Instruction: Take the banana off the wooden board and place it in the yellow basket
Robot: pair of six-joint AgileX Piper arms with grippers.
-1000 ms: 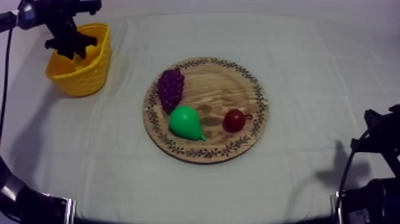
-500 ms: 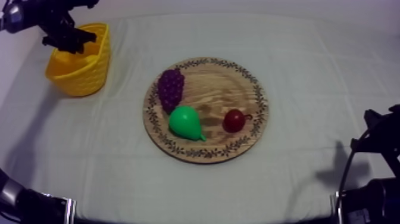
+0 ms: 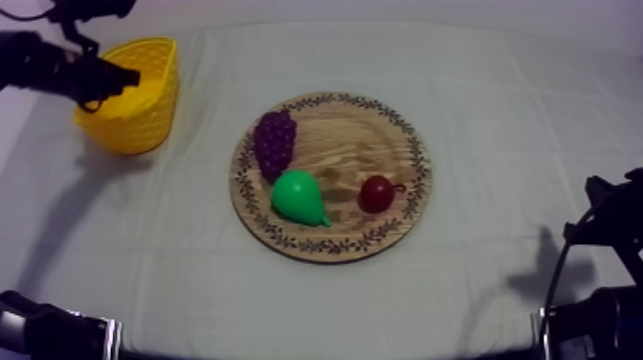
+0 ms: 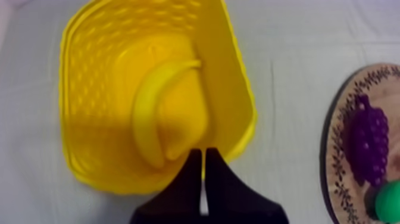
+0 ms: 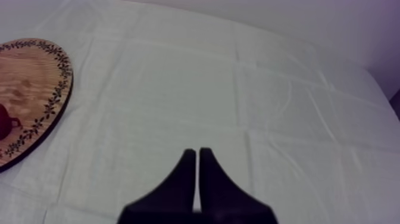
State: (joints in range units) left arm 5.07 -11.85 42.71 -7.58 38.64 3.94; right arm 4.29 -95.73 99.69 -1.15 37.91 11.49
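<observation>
As seen from above, the left gripper (image 3: 122, 78) hung at the rim of the yellow basket (image 3: 144, 120). Left wrist: it sat closed and empty well above the banana (image 4: 146, 113), which lay inside the basket. Right wrist: the right gripper (image 5: 197, 173) was closed on nothing over the cloth (image 5: 178, 89).

The left gripper (image 4: 203, 152) hangs extended (closed on nothing); the right gripper (image 5: 197, 152) rests likewise closed.
</observation>
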